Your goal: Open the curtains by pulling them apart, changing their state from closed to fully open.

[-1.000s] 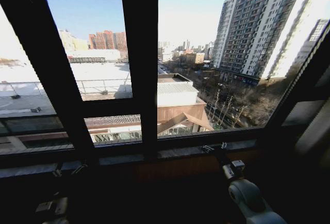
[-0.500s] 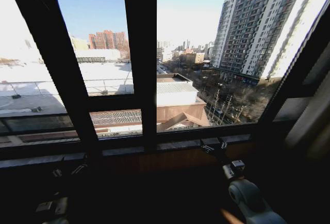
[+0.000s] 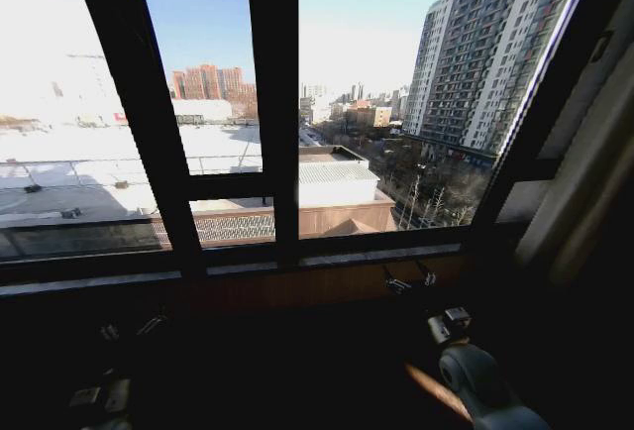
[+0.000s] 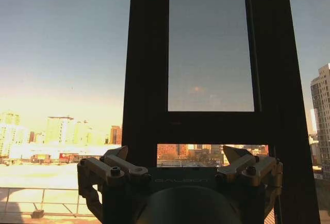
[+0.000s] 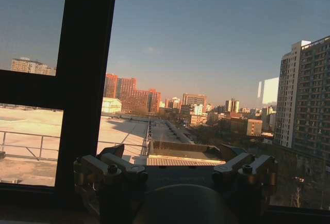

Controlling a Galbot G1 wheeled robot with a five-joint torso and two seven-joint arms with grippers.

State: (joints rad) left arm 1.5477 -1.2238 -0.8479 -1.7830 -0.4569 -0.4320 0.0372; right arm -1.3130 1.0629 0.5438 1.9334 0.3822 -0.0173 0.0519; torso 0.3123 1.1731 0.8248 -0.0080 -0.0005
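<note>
Curtains, pale cream fabric (image 3: pixel 594 167), are hanging bunched at the window's right edge; my right hand (image 3: pixel 410 278) and left hand (image 4: pixel 180 164) are idling spread wide, risking bumping the dark window frame (image 3: pixel 272 113).

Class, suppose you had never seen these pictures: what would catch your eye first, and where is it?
The dark window frame stands across the middle, with bright sky and city behind it. A tall apartment tower rises at the right. Low in the shadow, the right tool sits open under the sill, the left tool at lower left.
</note>
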